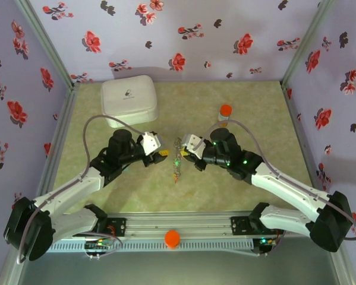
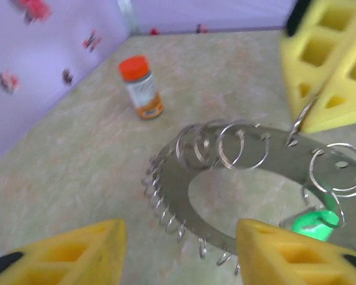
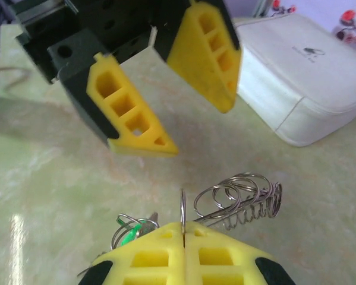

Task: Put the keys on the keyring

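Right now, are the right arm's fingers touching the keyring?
Touching. In the right wrist view the right fingers are shut on the keyring, its thin edge pinched in the seam between them.

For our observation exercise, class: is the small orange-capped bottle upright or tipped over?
Upright. The small orange-capped bottle stands on its base on the green marbled tabletop, cap uppermost.
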### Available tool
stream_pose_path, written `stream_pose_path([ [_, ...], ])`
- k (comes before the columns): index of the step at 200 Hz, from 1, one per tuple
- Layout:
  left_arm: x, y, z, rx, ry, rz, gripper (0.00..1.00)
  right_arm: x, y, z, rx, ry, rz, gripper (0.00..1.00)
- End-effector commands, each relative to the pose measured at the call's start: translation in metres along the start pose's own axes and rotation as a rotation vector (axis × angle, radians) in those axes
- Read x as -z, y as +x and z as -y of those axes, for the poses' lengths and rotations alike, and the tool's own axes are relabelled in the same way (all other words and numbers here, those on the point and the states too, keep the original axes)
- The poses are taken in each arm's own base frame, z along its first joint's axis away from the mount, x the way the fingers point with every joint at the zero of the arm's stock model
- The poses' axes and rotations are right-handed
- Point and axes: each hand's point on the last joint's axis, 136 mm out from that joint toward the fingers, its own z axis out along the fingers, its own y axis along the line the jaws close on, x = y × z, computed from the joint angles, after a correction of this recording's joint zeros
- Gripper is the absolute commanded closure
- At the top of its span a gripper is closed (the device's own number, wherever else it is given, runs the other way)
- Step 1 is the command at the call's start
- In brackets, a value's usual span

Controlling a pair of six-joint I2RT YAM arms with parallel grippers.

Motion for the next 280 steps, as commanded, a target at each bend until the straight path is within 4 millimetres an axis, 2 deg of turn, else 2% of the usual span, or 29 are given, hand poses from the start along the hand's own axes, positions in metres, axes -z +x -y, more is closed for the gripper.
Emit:
stream_pose_path([
  [1,-0.004,-0.026,0.02,-0.178,0.135,0.115,0.56,0.01,-0.002,-0.009,0.072,-0.063,-0.044,1.0],
  [26,-0.009,-0.03,0.037,-0.211,0.228,0.129,0.6,0.013,-0.003,-0.008,0.1,-0.066,-0.07,1.0],
  [52,-0.015,-0.021,0.058,-0.281,0.319,0.077,0.62,0.009,0.0,-0.011,0.145,-0.074,-0.118,1.0],
  [92,-0.019,-0.025,0.063,-0.284,0.358,0.092,0.69,0.002,0.005,-0.017,0.198,-0.09,-0.164,1.0],
  [111,-0.021,-0.026,0.068,-0.283,0.382,0.088,0.76,-0.001,0.002,-0.019,0.207,-0.091,-0.151,1.0],
  [126,-0.022,-0.027,0.07,-0.283,0.391,0.087,0.88,-0.002,0.0,-0.022,0.215,-0.097,-0.139,1.0],
  [169,-0.025,-0.026,0.075,-0.292,0.414,0.077,0.89,-0.006,-0.007,-0.025,0.214,-0.098,-0.1,1.0],
  [183,-0.025,-0.025,0.077,-0.29,0.42,0.07,0.96,-0.006,-0.009,-0.027,0.207,-0.099,-0.089,1.0],
  [190,-0.025,-0.024,0.077,-0.289,0.422,0.068,1.0,-0.004,-0.01,-0.027,0.203,-0.096,-0.082,1.0],
  [221,-0.024,-0.018,0.078,-0.291,0.398,0.072,1.0,0.008,-0.008,-0.021,0.16,-0.032,-0.022,1.0],
  [228,-0.024,-0.018,0.077,-0.29,0.385,0.08,1.0,0.011,-0.007,-0.018,0.139,-0.019,-0.008,0.89],
  [236,-0.024,-0.02,0.074,-0.287,0.361,0.095,1.0,0.014,-0.001,-0.015,0.109,-0.002,-0.005,0.69],
  [239,-0.024,-0.022,0.073,-0.285,0.349,0.104,1.0,0.014,0.002,-0.015,0.099,0.0,-0.008,0.65],
  [267,-0.021,-0.035,0.064,-0.235,0.258,0.196,1.0,0.014,0.042,-0.018,0.045,0.0,-0.12,0.64],
  [280,-0.018,-0.042,0.063,-0.209,0.239,0.238,1.0,0.014,0.05,-0.021,0.01,-0.004,-0.147,0.65],
])
